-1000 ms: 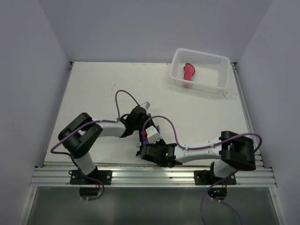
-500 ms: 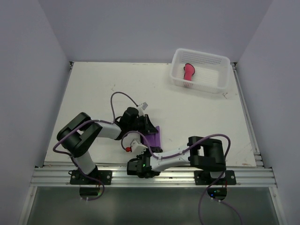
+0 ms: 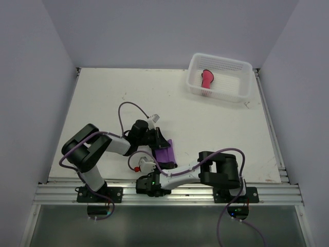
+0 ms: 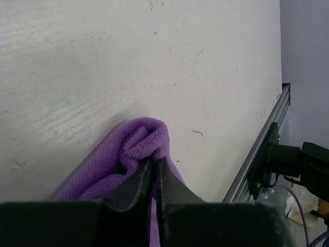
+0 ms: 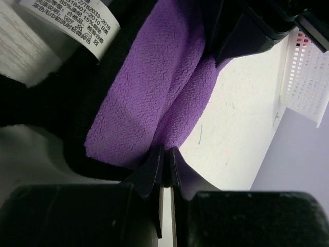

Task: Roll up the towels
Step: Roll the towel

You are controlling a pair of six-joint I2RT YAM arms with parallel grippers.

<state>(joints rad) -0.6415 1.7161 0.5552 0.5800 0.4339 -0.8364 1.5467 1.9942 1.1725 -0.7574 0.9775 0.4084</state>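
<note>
Two grippers, left gripper (image 4: 152, 167) & right gripper (image 5: 165, 157) each pinched on purple towel (image 3: 165, 154) near front edge, pink towel (image 3: 206, 78) in far-right basket (image 3: 245, 82)

Two white-and-black jointed arms here, the left arm (image 3: 92, 149) and right arm (image 3: 216, 172), purple cables (image 3: 128, 108) looping over them, black-fingered claws.

1. White perforated plastic basket (image 3: 241, 82) near the far right corner of the tabletop (image 3: 113, 98), slightly skewed to the edges; its corner also shows in the right wrist view.
2. Off-white tabletop with small scuffs and marks; a short dark squiggle mark (image 4: 198, 133) toward the near edge.
3. Aluminium rail (image 3: 267, 194) along the near edge of the tabletop.
4. Plain pale walls (image 3: 169, 31) on the far, left and right sides.
</note>
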